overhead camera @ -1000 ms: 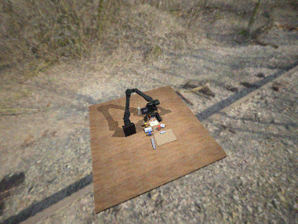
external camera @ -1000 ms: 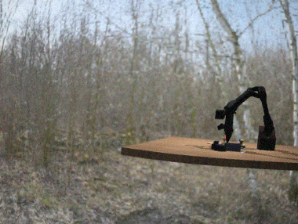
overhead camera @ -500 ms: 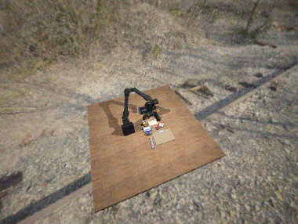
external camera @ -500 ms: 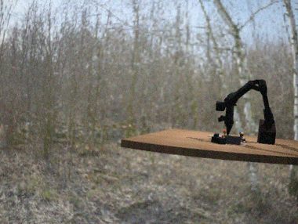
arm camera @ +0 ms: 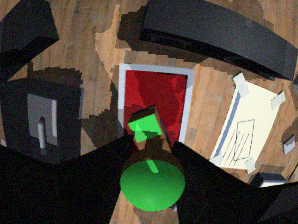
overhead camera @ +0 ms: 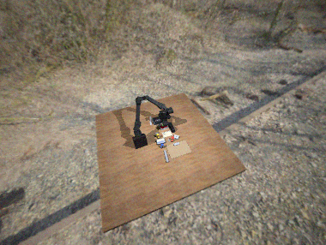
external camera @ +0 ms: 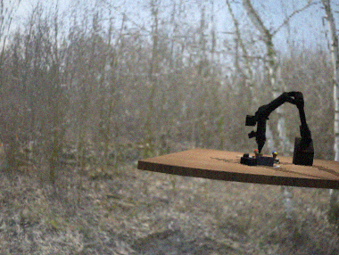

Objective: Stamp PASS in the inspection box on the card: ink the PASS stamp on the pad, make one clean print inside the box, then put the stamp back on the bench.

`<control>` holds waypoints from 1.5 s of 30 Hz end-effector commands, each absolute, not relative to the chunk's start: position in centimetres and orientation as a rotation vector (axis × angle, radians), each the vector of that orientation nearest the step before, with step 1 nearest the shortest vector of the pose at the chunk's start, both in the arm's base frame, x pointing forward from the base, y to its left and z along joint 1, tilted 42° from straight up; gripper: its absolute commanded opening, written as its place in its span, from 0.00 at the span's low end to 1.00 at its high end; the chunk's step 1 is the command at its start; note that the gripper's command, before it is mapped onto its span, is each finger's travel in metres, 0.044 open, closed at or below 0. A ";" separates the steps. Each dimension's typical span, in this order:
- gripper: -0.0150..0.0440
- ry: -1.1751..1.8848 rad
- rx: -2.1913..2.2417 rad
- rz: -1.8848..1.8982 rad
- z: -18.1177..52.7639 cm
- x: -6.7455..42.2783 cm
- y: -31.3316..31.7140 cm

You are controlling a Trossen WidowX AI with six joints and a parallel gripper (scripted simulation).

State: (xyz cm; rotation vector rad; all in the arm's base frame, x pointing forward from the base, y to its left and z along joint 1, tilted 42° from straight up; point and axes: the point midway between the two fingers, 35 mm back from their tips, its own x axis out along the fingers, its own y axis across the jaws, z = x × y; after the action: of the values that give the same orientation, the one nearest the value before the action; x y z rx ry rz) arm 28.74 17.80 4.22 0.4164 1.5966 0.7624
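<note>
In the wrist view my gripper (arm camera: pixel 152 144) is shut on the PASS stamp (arm camera: pixel 152 183), which has a green round knob and a green square base. The stamp's base hangs over the near edge of the red ink pad (arm camera: pixel 160 92) in its pale frame; I cannot tell whether it touches the pad. The cream card (arm camera: pixel 249 125) with a drawn inspection box lies to the right of the pad. In the top view the gripper (overhead camera: pixel 163 124) is over the small cluster of objects, with the card (overhead camera: pixel 178 149) beside it. In the exterior view the gripper (external camera: pixel 258 149) hangs low over the bench.
A long black curved block (arm camera: pixel 213 26) lies beyond the pad. A dark box (arm camera: pixel 43 112) with a grey face stands to the left, and another black block (arm camera: pixel 23 26) at the upper left. The wooden bench (overhead camera: pixel 141 188) (external camera: pixel 187 162) holds several small parts near the arm base (overhead camera: pixel 140 140).
</note>
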 end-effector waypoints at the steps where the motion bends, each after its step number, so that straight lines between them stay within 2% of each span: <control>1: 0.25 1.581 0.414 0.766 5.1 29.2 17.3; 23: 0.25 1.582 0.416 0.764 7.0 29.6 15.4; 38: 0.25 1.675 0.589 0.570 0.2 29.9 7.6; 45: 0.25 1.679 0.598 0.561 -0.1 29.9 7.2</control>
State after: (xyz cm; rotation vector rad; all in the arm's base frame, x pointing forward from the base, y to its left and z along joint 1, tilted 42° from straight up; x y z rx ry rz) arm 29.97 7.65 0.27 0.5940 1.6769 0.5671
